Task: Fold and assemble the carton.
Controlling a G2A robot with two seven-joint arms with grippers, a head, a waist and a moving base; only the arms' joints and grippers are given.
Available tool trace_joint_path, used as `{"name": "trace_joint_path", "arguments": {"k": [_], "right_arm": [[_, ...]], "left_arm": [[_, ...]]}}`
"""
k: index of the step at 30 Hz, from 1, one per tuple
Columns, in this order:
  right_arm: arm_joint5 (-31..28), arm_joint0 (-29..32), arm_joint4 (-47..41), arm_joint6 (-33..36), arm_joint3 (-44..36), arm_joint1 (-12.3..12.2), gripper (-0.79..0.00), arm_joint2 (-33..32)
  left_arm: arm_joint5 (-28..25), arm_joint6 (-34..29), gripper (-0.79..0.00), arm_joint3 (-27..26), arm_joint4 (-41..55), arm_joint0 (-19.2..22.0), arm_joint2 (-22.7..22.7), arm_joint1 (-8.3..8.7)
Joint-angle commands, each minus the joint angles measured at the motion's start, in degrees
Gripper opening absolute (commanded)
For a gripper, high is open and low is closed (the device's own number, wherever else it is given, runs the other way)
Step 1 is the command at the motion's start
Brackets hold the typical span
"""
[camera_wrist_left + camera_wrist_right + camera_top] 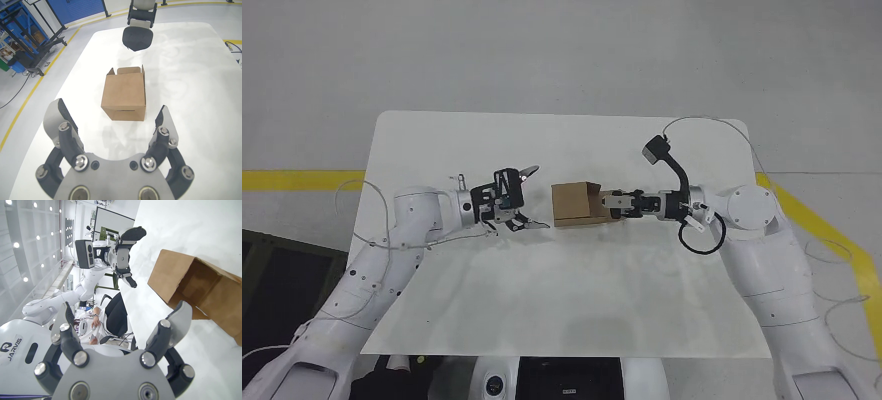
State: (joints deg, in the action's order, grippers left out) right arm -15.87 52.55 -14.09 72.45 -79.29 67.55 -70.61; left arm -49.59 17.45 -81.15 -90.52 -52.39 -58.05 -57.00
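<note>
The left gripper (532, 197) is hovering, fingers spread wide, just off the closed end of the carton (575, 203); the right gripper (608, 203), also spread, is waiting at its open mouth.

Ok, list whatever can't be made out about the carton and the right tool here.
The carton, far side: right wrist view, cut off by the picture's edge.
Its open-end flaps: left wrist view, mostly behind its own body; top view, too small.
Whether the right tool touches the carton: right wrist view, one finger overlaps the opening, contact unclear.
Its underside: every view, against the table.
</note>
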Motion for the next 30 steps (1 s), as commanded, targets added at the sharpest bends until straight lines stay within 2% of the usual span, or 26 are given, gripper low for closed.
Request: {"name": "trace_joint_path", "arguments": {"k": [1, 8, 11, 19, 23, 30], "right_arm": [[0.03, -0.02, -0.09, 0.02, 0.04, 0.01, 0.0, 0.0], [0.21, 0.27, 0.12, -0.63, -0.28, -0.01, 0.0, 0.03], [2.06, 1.23, 1.11, -0.11, -1.72, -0.42, 0.0, -0.34], [3.0, 4.93, -1.87, -0.24, -0.75, -0.83, 0.0, 0.11], [0.83, 4.91, -3.12, -1.66, 2.38, -0.55, 0.0, 1.55], [-5.37, -0.28, -7.01, -0.75, 11.21, 0.83, 0.0, 5.99]], "left_arm": [[-0.32, -0.5, 0.0, 0.03, -0.3, 0.21, 0.49, -0.11], [-0.77, -7.08, 0.0, 0.96, 1.89, 1.7, 3.12, -1.15], [0.2, -9.33, 0.0, 1.17, 3.91, 2.33, 4.26, -1.81], [1.03, -12.26, 0.0, 2.8, 6.54, 3.75, 6.47, -3.03], [1.23, -13.18, 0.0, 4.99, 8.5, 4.54, 7.33, -3.67], [1.74, -12.82, 0.0, 6.4, 8.08, 5.69, 8.65, -4.46]]}}
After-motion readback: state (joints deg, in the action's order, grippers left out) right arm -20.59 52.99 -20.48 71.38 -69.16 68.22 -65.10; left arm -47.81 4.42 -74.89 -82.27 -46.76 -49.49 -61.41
